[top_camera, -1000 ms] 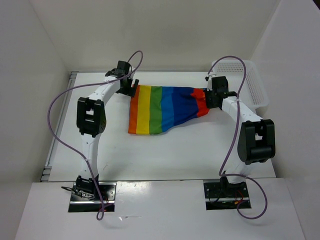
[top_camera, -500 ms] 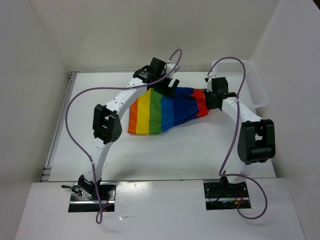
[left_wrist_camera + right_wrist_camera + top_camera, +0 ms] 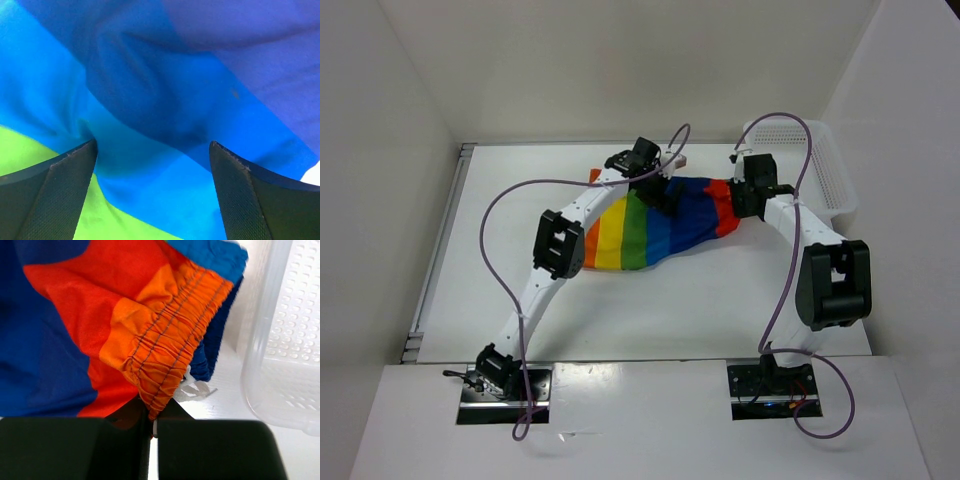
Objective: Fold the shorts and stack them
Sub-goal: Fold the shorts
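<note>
- Left arm has swung across in the last second: the left claw (image 3: 658,192), which was at the 10 o'clock corner of the shorts (image 3: 650,228), now sits over the blue stripe near their 12 o'clock edge. The right arm has not shifted.

- Where does the garment lie?

- Spread on the tabletop (image 3: 720,290) toward 12 o'clock from its middle, stripes running red to blue. One end is drawn out to 1 o'clock, close to the white basket (image 3: 832,170) at 2 o'clock.

- And the claws?

- The left one stands wide. In its wrist view the fingers (image 3: 60,192) straddle a soft rise of blue cloth, with green at 7 o'clock. Whether they touch the fabric I cannot tell. The right claw (image 3: 151,424) is pinched closed on the gathered orange waistband (image 3: 170,355), and a bit of white cord (image 3: 196,388), probably the drawstring, hangs just beside it.

- How will it handle?

- Light and limp, I judge. It creases and sags wherever it is not held, so any lifted part will drag the rest along. The elastic waistband is the thickest, surest hold. On a single layer of the stripe a pinch may slip, or catch both layers.

- So where to grip?

- Keep the waistband hold and take a hem or corner with the free claw rather than mid-panel.
</note>
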